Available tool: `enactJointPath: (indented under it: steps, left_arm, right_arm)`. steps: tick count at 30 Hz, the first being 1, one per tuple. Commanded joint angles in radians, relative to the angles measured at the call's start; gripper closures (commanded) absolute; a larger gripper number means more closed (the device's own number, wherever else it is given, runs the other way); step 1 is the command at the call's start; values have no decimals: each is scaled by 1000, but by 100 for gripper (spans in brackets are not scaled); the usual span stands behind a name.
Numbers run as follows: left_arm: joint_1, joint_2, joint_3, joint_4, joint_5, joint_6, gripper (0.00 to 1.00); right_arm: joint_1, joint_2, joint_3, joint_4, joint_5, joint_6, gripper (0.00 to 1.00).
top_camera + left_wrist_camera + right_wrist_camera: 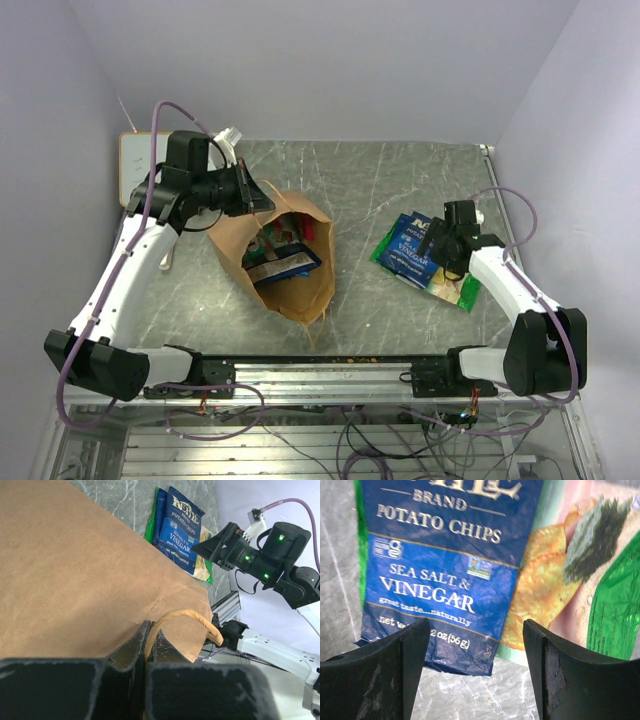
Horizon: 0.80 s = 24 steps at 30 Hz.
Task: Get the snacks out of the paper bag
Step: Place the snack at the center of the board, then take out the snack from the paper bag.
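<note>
Paper bag (305,290) — handle (190,617) pinched in left end effector (151,635); right end effector (475,630) spread.

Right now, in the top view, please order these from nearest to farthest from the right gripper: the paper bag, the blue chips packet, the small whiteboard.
Measured from the right gripper:
1. Blue chips packet, just beneath it, on the right side.
2. Paper bag, left of the table's middle.
3. Whiteboard, at the far left corner.
</note>
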<state>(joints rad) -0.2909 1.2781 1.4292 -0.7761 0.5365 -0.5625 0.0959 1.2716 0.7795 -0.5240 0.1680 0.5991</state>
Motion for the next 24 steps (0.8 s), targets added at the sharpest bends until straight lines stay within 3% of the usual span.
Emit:
enactJointPath:
  steps: [1,5,9,16,24]
  left_arm:
    - [-5,-26,-22,49,-24,-47,93]
    - [-5,-43,-52,83,-21,-101,93]
    - [-5,-68,-109,157,-4,-181,93]
    - [-7,-64,-56,98,-17,-217,93]
    - [-6,-86,-85,67,-36,-244,93]
  right_arm:
    - [-8,30,91,35,-73,-157,25]
    - [28,63,133,61,-205,-233,26]
    - [142,60,161,93,-260,-260,26]
    - [339,54,270,69,-321,-295,26]
    - [565,-26,182,106,-408,-312,26]
